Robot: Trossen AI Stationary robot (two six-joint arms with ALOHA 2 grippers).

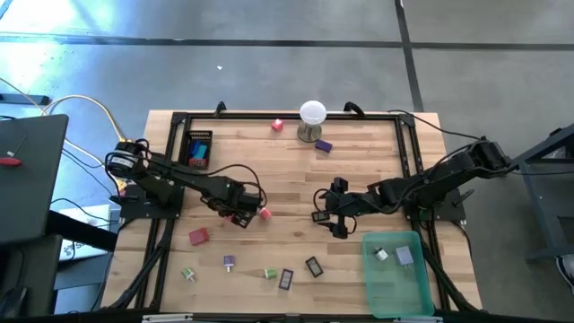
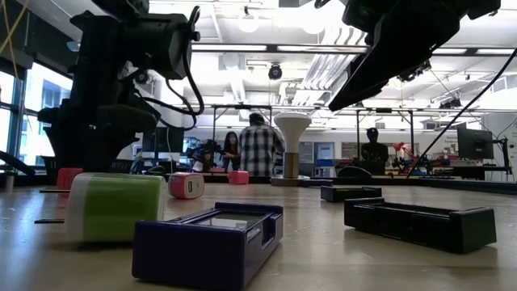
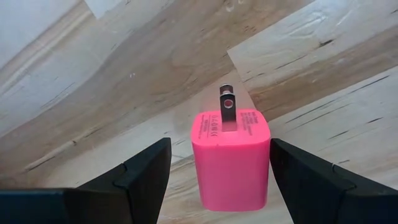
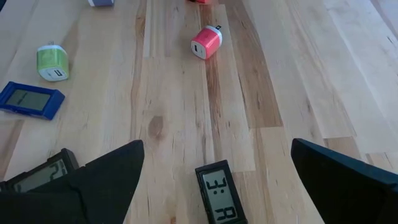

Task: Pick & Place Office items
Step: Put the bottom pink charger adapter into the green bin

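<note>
My left gripper (image 3: 219,144) is open and low over the table, left of centre (image 1: 251,215). Its fingers stand on either side of a pink plug-in charger (image 3: 231,160) without touching it. The charger lies on its side on the wood, its metal prong pointing away from the gripper. My right gripper (image 4: 217,146) is open wide, right of centre (image 1: 328,215). A small black digital clock (image 4: 217,199) lies flat on the table between its fingers. A second black clock (image 4: 37,174) lies beside one finger.
A green tray (image 1: 399,287) at the near right holds two small items. A black box (image 1: 197,148) of coloured pieces sits at the far left. Near the front edge lie a red block (image 1: 198,236), green chargers (image 1: 269,273) and a purple clock (image 1: 286,279). A white ball on a stand (image 1: 312,113) is at the far edge.
</note>
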